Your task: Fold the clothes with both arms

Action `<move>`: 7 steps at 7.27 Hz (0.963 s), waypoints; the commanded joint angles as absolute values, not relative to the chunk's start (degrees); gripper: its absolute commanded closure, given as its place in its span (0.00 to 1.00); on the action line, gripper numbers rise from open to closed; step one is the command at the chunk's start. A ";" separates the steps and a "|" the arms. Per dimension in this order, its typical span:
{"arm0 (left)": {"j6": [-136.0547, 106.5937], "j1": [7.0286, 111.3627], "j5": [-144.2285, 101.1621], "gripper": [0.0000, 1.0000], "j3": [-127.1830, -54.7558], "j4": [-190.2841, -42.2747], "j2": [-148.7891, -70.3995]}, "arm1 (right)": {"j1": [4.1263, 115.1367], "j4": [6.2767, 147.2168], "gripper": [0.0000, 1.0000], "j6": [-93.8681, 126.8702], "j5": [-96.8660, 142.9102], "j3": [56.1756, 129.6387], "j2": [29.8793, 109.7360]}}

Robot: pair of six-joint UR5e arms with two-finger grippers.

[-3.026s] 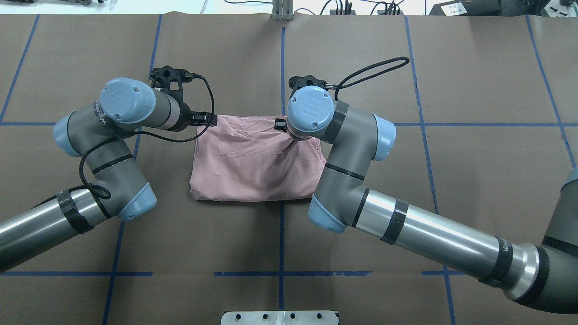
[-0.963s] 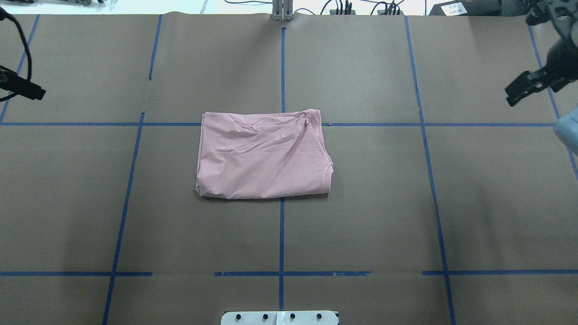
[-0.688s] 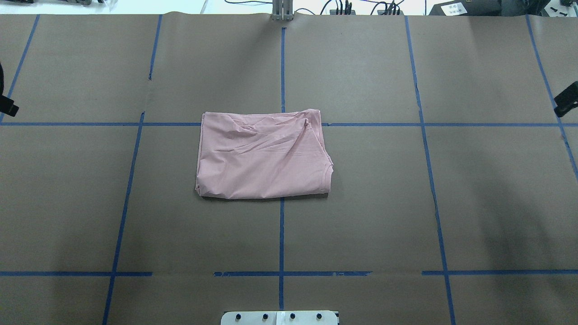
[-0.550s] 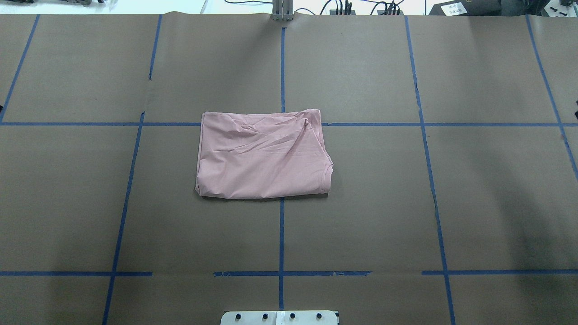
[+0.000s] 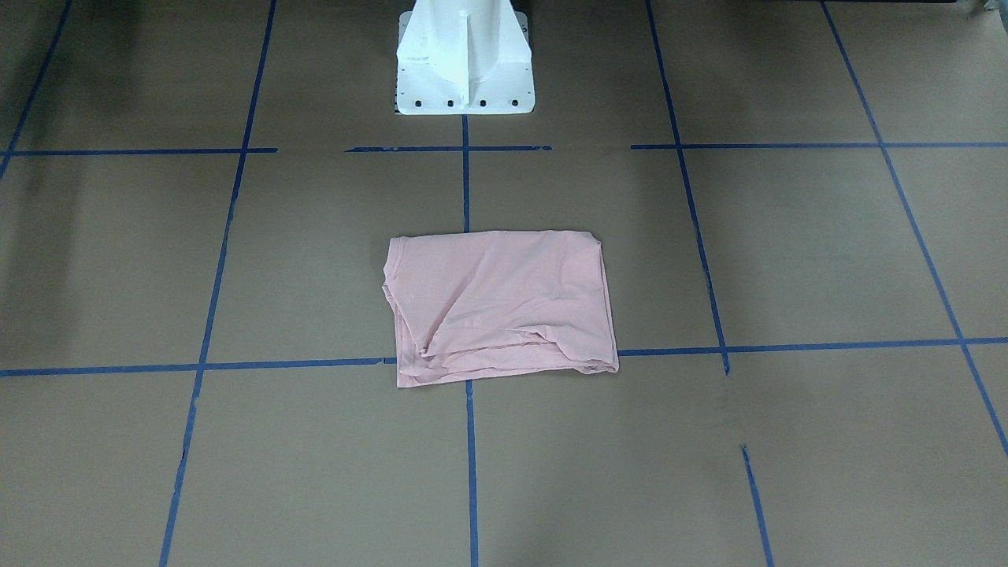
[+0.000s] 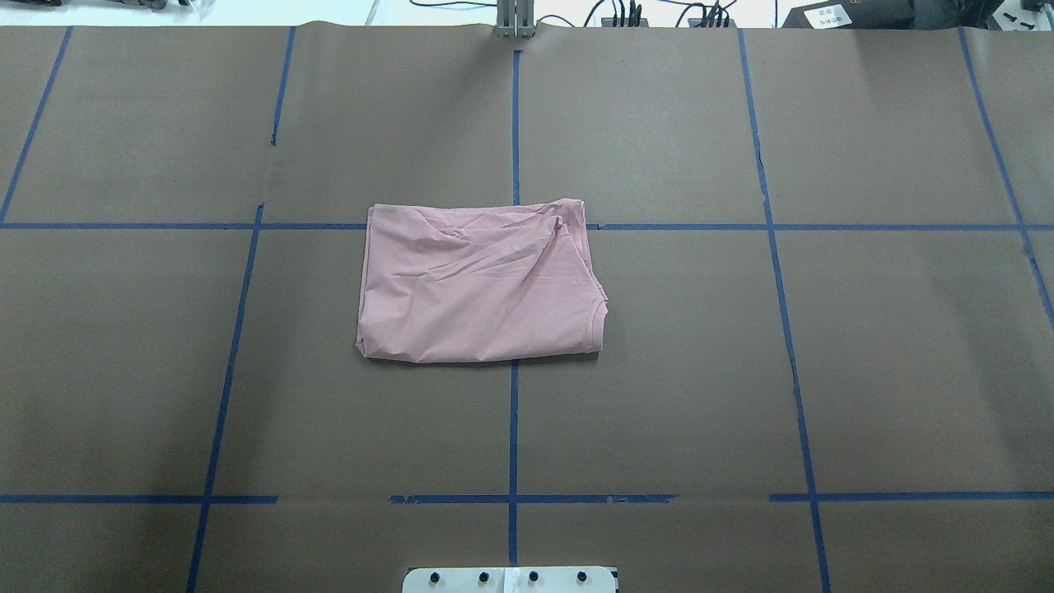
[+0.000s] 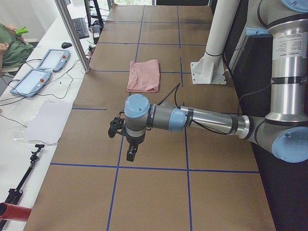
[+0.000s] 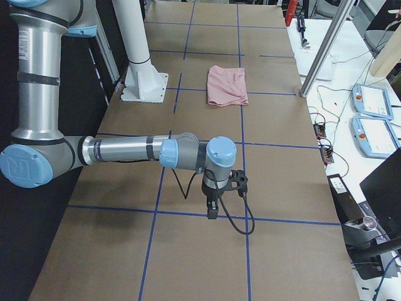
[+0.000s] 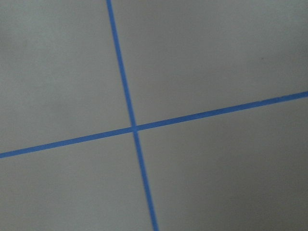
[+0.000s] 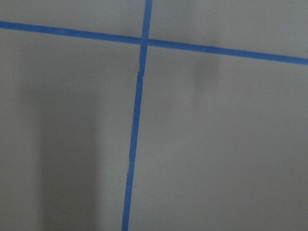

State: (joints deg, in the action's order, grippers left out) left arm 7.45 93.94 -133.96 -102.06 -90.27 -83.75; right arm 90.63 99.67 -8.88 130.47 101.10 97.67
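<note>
Two: left hand [image 7: 130, 157] and right hand [image 8: 211, 211], far from folded T-shirt [image 6: 482, 284] (grip state: cannot tell).

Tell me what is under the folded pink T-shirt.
The brown-papered table and blue tape lines that run in beneath the T-shirt. Their crossing is covered, as are its lower layers.

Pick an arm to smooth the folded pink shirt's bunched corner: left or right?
Right, narrowly. The left gripper and right gripper both hang far off at the table ends, so reach looks even, but the bunched corner of the shirt lies on the robot's right in the overhead view.
</note>
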 commanded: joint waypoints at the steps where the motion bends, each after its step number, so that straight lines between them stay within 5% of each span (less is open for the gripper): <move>1: 9.41 97.56 -136.59 0.00 -102.37 -90.09 -79.82 | 93.15 98.54 0.00 -9.84 136.03 99.41 100.89; 7: 9.05 92.30 -135.79 0.00 -100.73 -92.54 -77.69 | 93.08 92.20 0.00 -9.40 136.67 92.02 100.28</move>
State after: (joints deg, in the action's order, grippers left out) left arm 9.13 94.64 -136.21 -101.60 -91.27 -77.66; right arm 93.15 92.28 -9.41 136.66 92.61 100.31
